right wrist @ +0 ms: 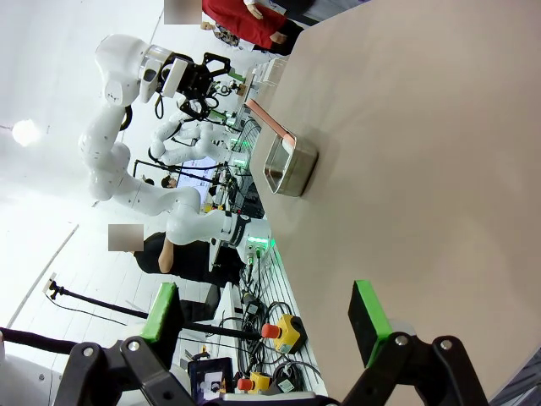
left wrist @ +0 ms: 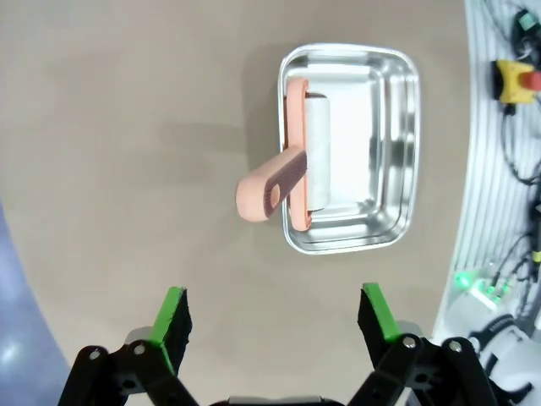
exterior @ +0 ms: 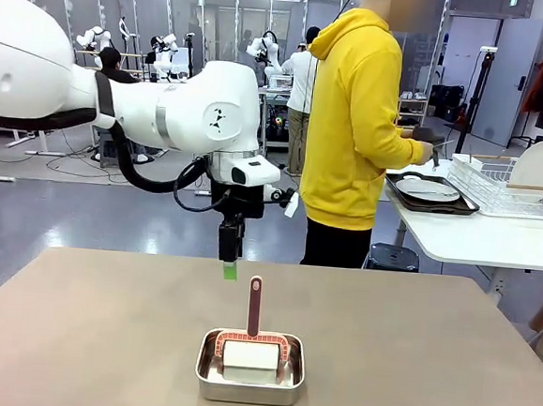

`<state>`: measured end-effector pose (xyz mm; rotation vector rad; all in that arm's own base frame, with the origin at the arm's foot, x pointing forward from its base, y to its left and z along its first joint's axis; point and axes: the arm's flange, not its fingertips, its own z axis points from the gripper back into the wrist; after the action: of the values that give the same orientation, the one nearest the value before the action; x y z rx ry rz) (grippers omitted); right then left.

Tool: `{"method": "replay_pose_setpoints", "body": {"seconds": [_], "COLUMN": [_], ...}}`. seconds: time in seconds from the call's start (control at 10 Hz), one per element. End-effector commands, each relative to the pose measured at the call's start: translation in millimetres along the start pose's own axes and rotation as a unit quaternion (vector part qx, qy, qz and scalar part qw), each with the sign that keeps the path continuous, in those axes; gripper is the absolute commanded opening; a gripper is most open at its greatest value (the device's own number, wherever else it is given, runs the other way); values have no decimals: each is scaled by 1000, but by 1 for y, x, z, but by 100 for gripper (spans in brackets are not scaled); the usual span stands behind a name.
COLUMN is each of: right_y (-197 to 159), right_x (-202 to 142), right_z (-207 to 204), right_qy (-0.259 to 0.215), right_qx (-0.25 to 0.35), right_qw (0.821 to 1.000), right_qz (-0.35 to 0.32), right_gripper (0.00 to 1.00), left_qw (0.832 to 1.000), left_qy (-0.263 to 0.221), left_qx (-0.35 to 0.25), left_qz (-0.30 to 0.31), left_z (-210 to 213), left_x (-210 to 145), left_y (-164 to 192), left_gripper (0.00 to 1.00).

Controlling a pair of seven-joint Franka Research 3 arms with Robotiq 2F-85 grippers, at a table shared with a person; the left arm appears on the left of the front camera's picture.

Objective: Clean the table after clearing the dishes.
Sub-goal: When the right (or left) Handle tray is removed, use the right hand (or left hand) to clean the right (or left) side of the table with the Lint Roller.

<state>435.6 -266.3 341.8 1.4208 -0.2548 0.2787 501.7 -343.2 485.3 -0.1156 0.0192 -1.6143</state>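
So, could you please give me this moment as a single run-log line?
left fingers: open, above table near steel pan | right fingers: open, empty | roller: in pan, untouched | dishes: on side table by person

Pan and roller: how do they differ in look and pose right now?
Look: the pan is shiny bare steel, while the roller has a white drum in a reddish-pink frame.
Shape: the pan is a shallow rounded rectangle, while the roller is a drum with a slim handle.
Pose: the pan sits flat on the table, while the roller lies inside it, handle rising above the rim.
Shared: both are untouched.
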Motion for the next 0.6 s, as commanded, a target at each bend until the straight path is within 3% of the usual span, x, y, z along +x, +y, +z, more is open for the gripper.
{"method": "replay_pose_setpoints", "body": {"seconds": [0.0, 0.5], "right_y": [2, 2], "right_x": [-1, -1], "right_z": [0, 0], "right_qy": [-1, -1], "right_qx": [0, 0], "right_qw": [1000, 1000], "right_qz": [1, 1], "right_gripper": [100, 100], "left_qw": [1000, 1000], "left_qy": [13, 3], "left_qx": [-17, -19], "left_qz": [-18, -4], "left_z": [10, -8], "left_x": [14, 28], "left_y": [11, 20], "left_gripper": [100, 100]}}
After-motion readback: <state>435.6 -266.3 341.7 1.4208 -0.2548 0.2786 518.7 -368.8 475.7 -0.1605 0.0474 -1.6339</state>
